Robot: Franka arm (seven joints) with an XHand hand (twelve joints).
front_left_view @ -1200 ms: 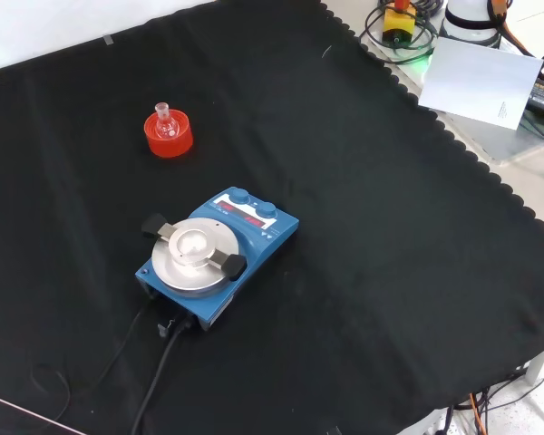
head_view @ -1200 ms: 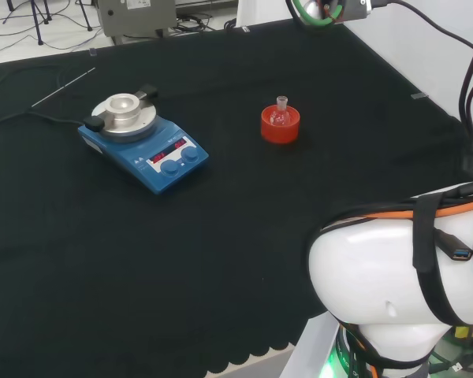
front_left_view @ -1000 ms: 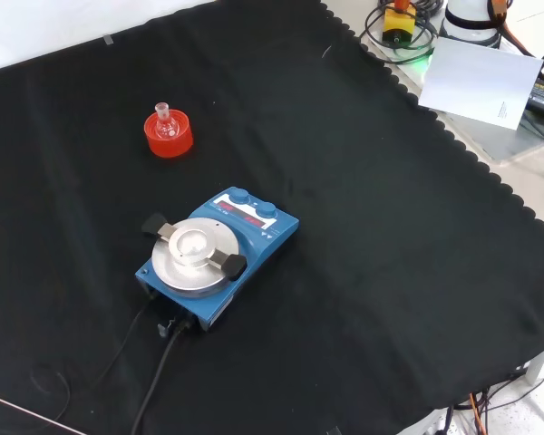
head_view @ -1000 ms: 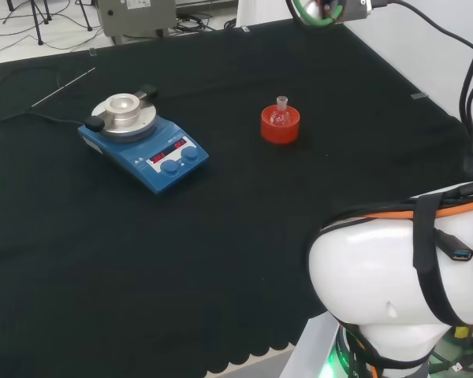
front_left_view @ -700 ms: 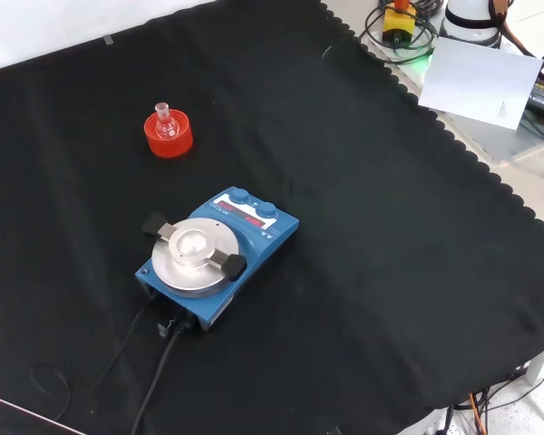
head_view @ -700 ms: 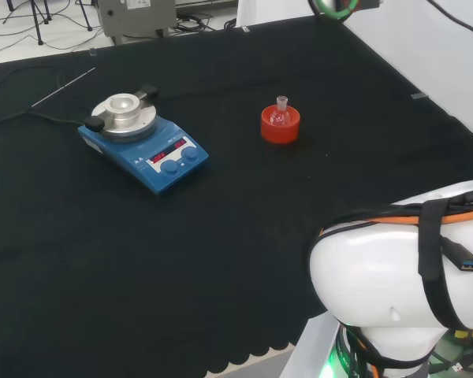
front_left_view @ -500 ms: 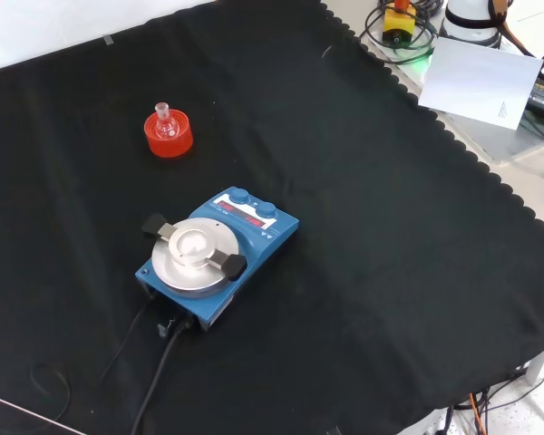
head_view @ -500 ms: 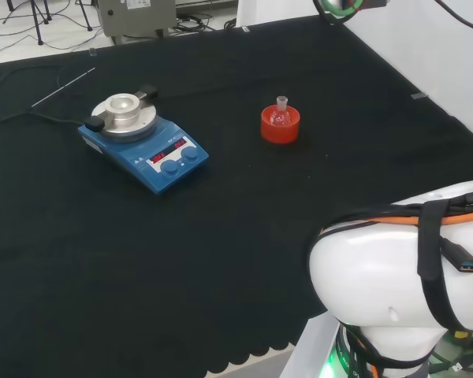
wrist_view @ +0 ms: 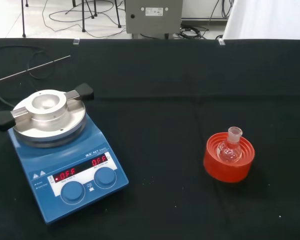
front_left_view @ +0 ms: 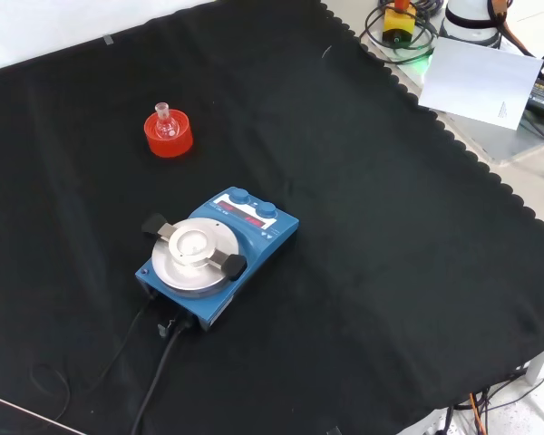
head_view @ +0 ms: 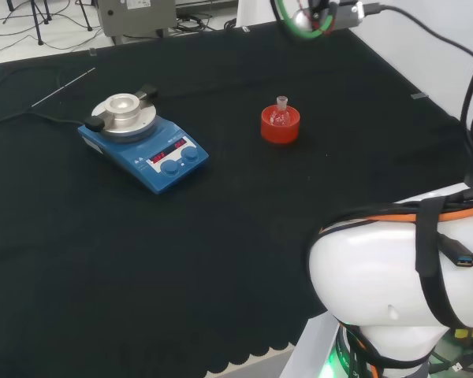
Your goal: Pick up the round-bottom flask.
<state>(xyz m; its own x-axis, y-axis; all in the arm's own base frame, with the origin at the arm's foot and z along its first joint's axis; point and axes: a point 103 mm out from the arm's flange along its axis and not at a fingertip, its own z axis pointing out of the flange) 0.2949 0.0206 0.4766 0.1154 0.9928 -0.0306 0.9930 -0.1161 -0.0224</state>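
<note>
A small clear round-bottom flask point(head_view: 281, 114) stands upright, neck up, in a red ribbed ring stand point(head_view: 280, 128) on the black cloth. In the front view the flask point(front_left_view: 166, 120) and its stand point(front_left_view: 170, 139) sit toward the upper left. The wrist view looks down at the flask point(wrist_view: 230, 150) in the stand point(wrist_view: 229, 164) from some way off, with nothing touching it. At the top of the head view the arm's green-ringed end point(head_view: 309, 16) hangs high above the cloth, behind and to the right of the flask.
A blue stirrer plate point(head_view: 143, 142) with a round silver top stands left of the flask in the head view, also seen in the front view point(front_left_view: 216, 256) and the wrist view point(wrist_view: 61, 156), its cable trailing off. A thin metal rod point(head_view: 63, 87) lies behind it. The white arm link point(head_view: 394, 291) stands at lower right.
The arm's green-ringed end at the top of the head view swung right, then back left and slightly lower. Flask, stand and stirrer plate have stayed put.
</note>
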